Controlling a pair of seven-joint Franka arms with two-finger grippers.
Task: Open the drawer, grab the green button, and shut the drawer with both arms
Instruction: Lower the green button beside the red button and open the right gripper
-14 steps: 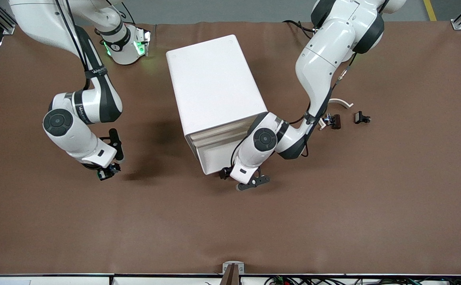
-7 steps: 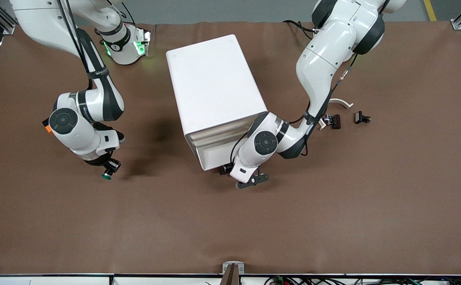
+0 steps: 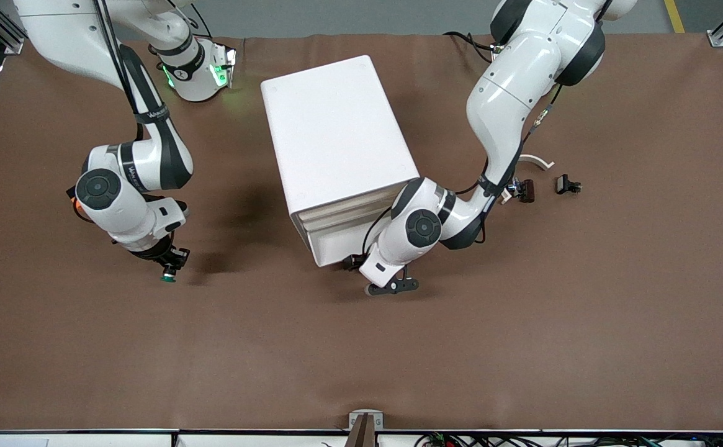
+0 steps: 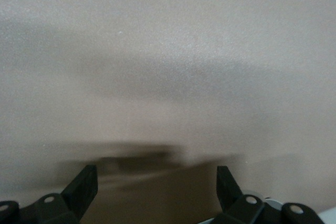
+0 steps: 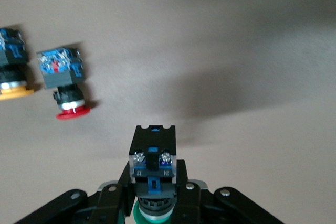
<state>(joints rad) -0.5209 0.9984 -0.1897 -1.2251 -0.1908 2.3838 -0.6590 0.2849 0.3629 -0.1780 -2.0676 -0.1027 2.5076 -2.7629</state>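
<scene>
A white box cabinet [image 3: 336, 136] with three drawer fronts stands mid-table on the brown table cover [image 3: 522, 347], its bottommost wide shallow white plastic drawer [image 3: 335, 248] partly pulled out. The left arm's black two-finger gripper [image 3: 392, 287], fingers spread wide and empty, hangs low just in front of that drawer. Toward the right arm's end of the table, the right gripper [image 3: 169, 268] pinches the small green-capped, black-bodied push button [image 5: 152, 174] above the bare cover, with a red-capped button [image 5: 65, 85] and a yellow-orange-capped button [image 5: 11, 72] lying side by side below.
</scene>
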